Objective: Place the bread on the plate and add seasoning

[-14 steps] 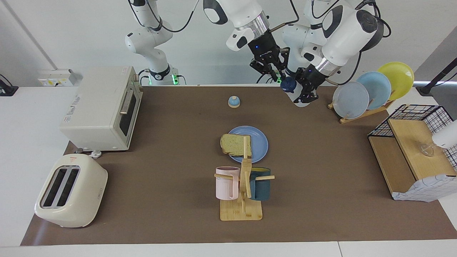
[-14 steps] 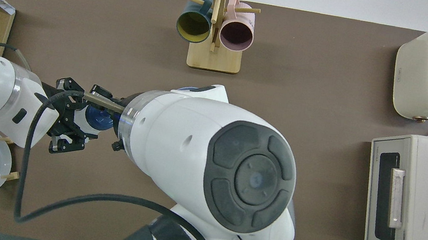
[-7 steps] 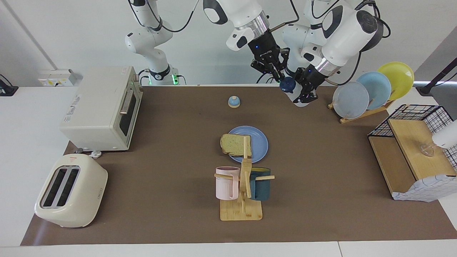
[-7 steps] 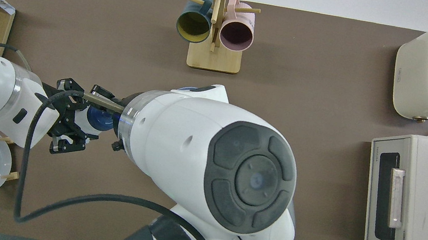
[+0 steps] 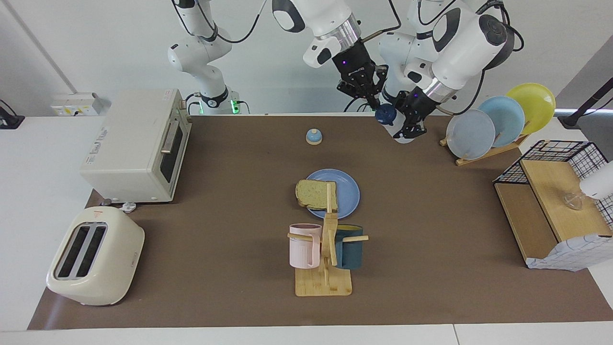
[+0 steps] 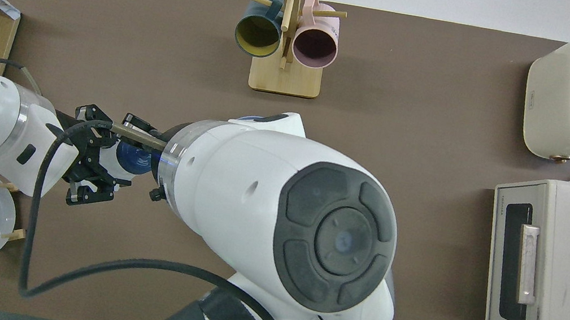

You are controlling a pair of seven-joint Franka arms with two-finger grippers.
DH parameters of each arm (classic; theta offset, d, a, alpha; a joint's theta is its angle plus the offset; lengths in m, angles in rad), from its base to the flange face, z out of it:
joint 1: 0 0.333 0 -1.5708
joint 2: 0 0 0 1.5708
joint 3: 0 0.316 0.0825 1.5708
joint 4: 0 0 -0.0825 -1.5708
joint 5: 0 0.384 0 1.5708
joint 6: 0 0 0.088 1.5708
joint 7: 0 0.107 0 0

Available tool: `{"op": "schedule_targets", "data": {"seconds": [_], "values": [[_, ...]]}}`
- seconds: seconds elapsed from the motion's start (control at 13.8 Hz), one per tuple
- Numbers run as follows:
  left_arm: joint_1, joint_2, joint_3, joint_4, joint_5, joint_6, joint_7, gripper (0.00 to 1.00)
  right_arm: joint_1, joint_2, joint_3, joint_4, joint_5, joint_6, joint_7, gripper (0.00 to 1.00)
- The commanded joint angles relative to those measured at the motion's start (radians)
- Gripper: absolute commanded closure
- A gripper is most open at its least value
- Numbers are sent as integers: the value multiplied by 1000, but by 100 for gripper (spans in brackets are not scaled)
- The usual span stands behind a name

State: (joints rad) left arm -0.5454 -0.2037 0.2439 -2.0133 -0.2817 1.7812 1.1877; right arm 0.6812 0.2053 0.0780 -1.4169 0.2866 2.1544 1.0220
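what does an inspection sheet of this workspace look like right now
surface: brown mat, no spills seen
job's things: bread lies on the blue plate, overhanging its rim; seasoning bottle held tilted over the mat
clutter: bell, mug stand with two mugs, toaster, oven, plate rack, wire shelf
grippers: left hand shut on the bottle's body; right hand shut at its cap
cables: black cable loops off the left arm
surroundings: wall socket; no people seen
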Motion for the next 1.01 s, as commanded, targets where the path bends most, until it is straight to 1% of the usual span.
{"op": "schedule_targets", "data": {"seconds": [0.0,0.22,0.36,0.51,0.65,0.87,0.94], "values": [[-1,-34,3,-30,-20,23,-13,100,-9,-20,5,-30,-14,5,17,100],[-1,-34,3,-30,-20,23,-17,100,-23,-14,0,-17,2,10,20,100],[1,-34,3,-30,-19,23,-17,100,-46,-9,-3,-19,49,63,44,100],[1,-34,3,-30,-19,23,-17,100,-52,-6,-3,-19,89,87,52,100],[1,-34,3,-30,-19,23,-19,100,-55,-4,-6,-19,117,113,98,100],[1,-34,3,-30,-20,23,-19,100,-77,-6,-6,-28,114,122,107,100],[1,-34,3,-30,-19,23,-20,100,-77,-7,-7,-34,112,124,95,73]]}}
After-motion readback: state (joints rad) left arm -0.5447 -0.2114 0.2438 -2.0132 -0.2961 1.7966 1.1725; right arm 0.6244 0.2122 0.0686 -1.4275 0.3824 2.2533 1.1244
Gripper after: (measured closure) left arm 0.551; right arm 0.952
